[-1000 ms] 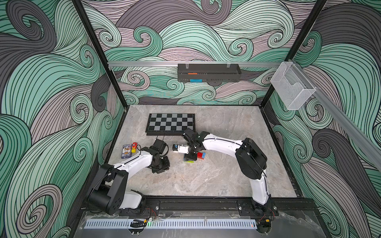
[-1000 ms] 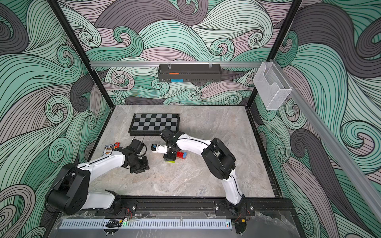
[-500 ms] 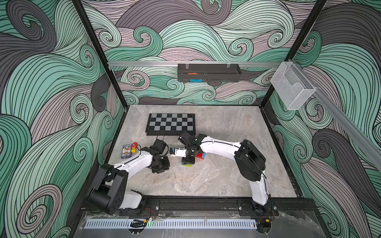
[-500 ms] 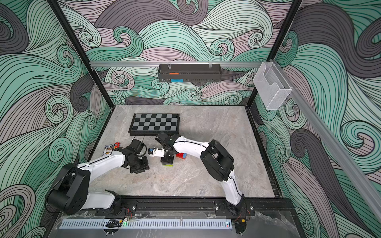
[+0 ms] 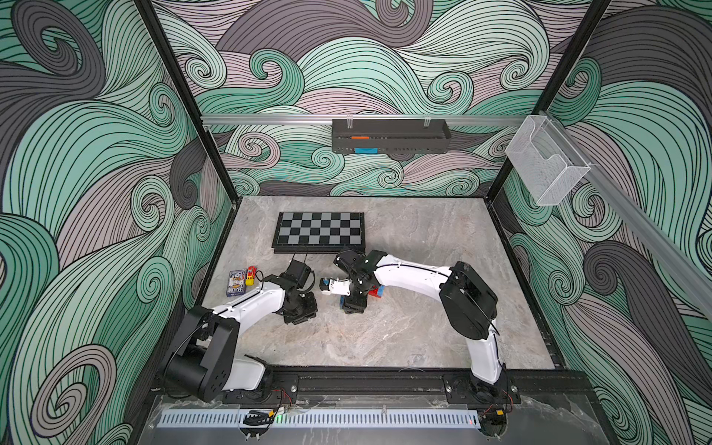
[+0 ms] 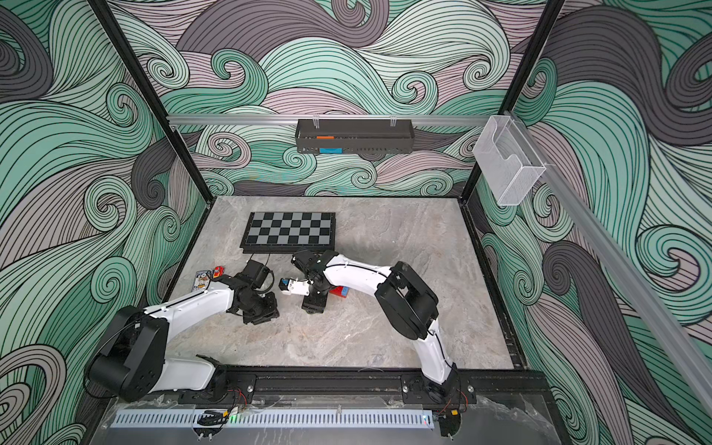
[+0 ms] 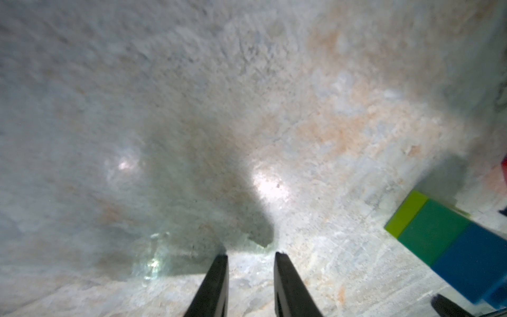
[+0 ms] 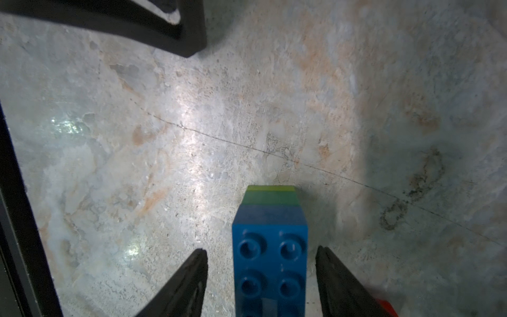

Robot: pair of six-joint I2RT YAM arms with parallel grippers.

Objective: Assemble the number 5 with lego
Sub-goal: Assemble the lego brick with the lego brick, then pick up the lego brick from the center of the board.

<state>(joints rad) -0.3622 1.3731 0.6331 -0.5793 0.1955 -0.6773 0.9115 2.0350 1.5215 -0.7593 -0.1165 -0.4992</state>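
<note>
In both top views your right gripper points straight down at the table, on the robot side of the checkered board's right part. It hides nearly all of the brick stack beneath it. A red brick with a light-blue piece against it lies just beside that gripper and is not joined to the stack, so I judge your 5 to be only part built. Your left gripper sits low, on the robot side of the board's middle.

In the left wrist view, the fingers stand a little apart with only bare table between them. This hand holds nothing and seems parked clear of the work. The brick stack shows at the edge, banded lime, dark green and dark blue.

In the right wrist view, the brick stack stands on its own between spread fingers, with a gap on each side, so nothing is gripped. It stands upright, lime layer on the table and dark-blue studs facing up at the camera. The top brick's long side runs back toward the wrist, so your jaws would close across its narrow width.
</note>
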